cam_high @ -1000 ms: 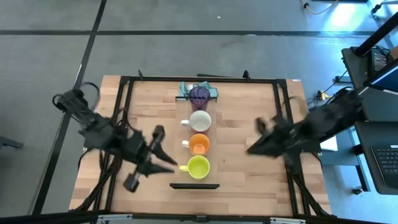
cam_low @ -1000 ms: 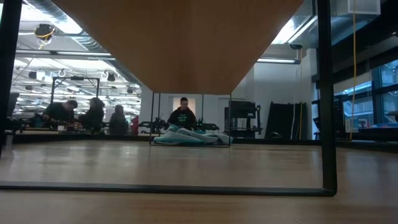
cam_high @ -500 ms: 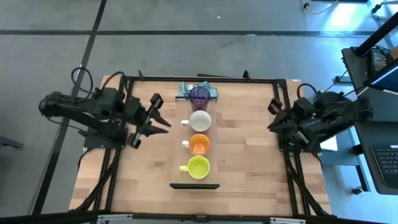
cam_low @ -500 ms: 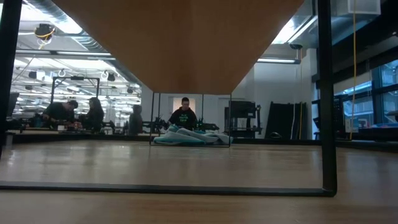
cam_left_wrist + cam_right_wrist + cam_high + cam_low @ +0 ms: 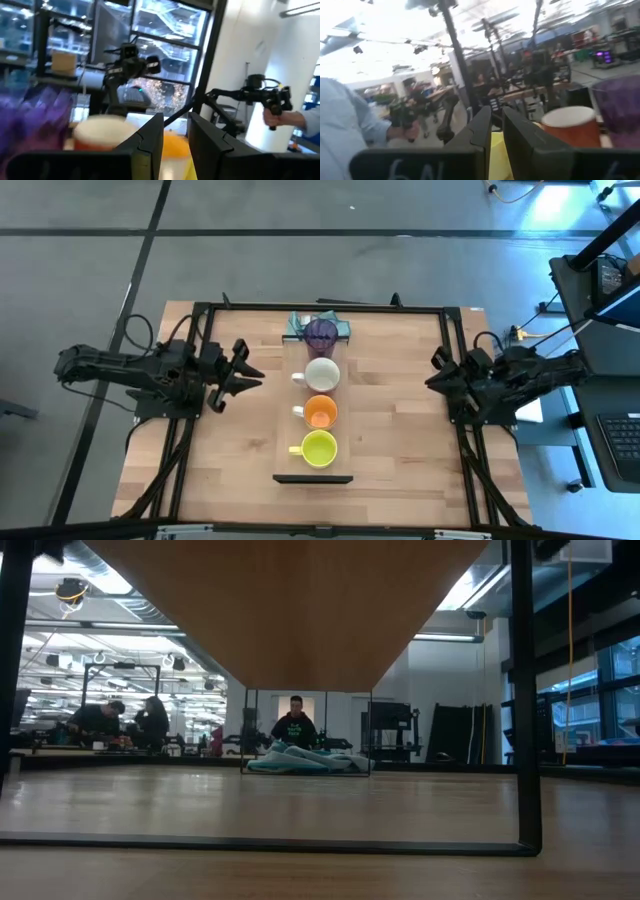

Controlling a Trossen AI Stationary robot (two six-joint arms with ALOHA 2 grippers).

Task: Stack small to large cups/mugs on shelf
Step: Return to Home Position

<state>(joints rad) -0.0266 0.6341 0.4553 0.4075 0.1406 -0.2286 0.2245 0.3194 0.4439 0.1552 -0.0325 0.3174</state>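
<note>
Where the pale shelf (image 5: 343, 395) runs from far to near down the middle of the table (image 5: 400, 450), four vessels stand on it in one line, each upright and close to the next. The purple tumbler (image 5: 321, 334) is farthest. Next comes the red mug (image 5: 322, 373), which shows its white inside from above, then the orange mug (image 5: 321, 411), and the green mug (image 5: 319, 448) is nearest. All three mug handles point left. A dark strip (image 5: 313, 478) marks the shelf's near end, just past the green mug, and a teal object (image 5: 300, 325) lies at the far end, beside the tumbler. The left tool (image 5: 252, 368) hangs over the table's left part, well apart from the shelf and aimed toward the red mug. Its fingers (image 5: 150, 142) stand a little apart and grasp nothing. The right tool (image 5: 432, 375) hangs at the table's right edge, also well apart from the shelf and facing the mugs. Its fingers (image 5: 480, 135) are all but clenched, with only a slit between them, and hold nothing. From the right wrist the red mug and the tumbler show side by side past the fingers. Beyond the table, a person (image 5: 295, 725) sits in the room behind the teal object, and others (image 5: 120, 720) are at a bench to the left.
</note>
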